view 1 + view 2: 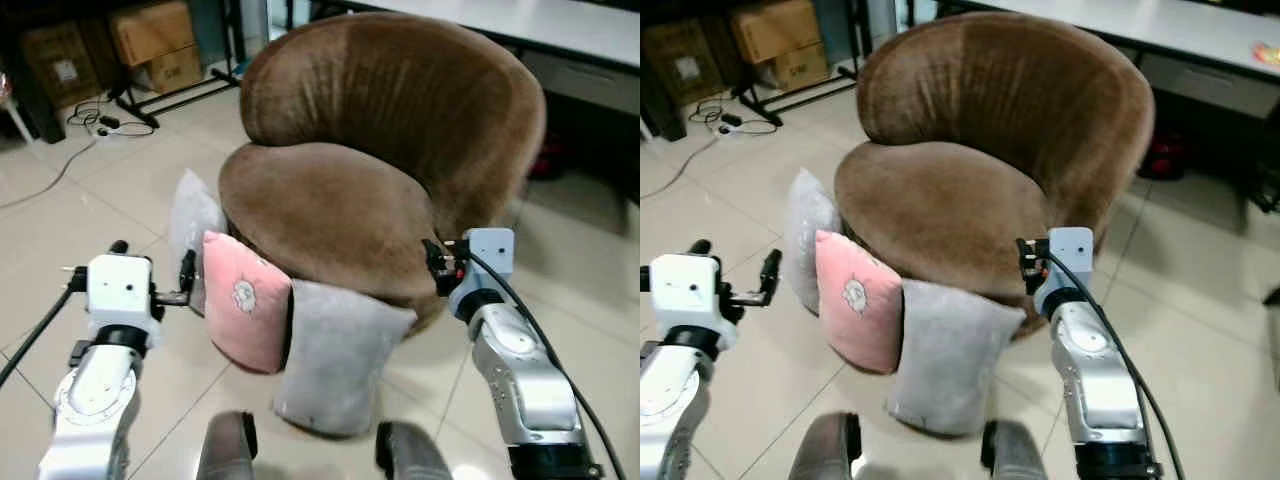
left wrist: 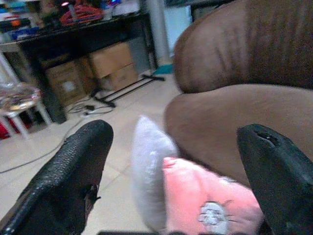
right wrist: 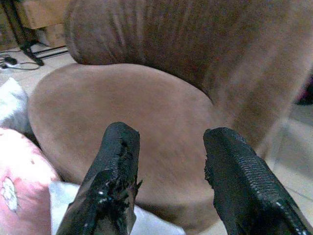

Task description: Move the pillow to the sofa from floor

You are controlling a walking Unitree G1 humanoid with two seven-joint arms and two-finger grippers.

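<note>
Three pillows on floor against sofa front; both grippers raised, nothing held.

Brown round sofa (image 1: pixel 380 150) stands on pale tile floor (image 1: pixel 90 210), seat bare. Leaning upright on its front edge, in a row from the robot's left: grey pillow (image 1: pixel 192 222), pink pillow (image 1: pixel 245 300) with a small white figure on its face, second grey pillow (image 1: pixel 335 355). Pink one touches both neighbours. Left gripper (image 1: pixel 150 275) sits just left of the pink pillow, apart from it; fingers (image 2: pixel 68 181) spread wide, nothing between them. Right gripper (image 1: pixel 433 262) is at the sofa seat's right front edge, above the near grey pillow; fingers (image 3: pixel 115 181) parted moderately, nothing between them. Boxes (image 1: pixel 150 40) and cables (image 1: pixel 95 120) lie on the floor behind, to the left.
</note>
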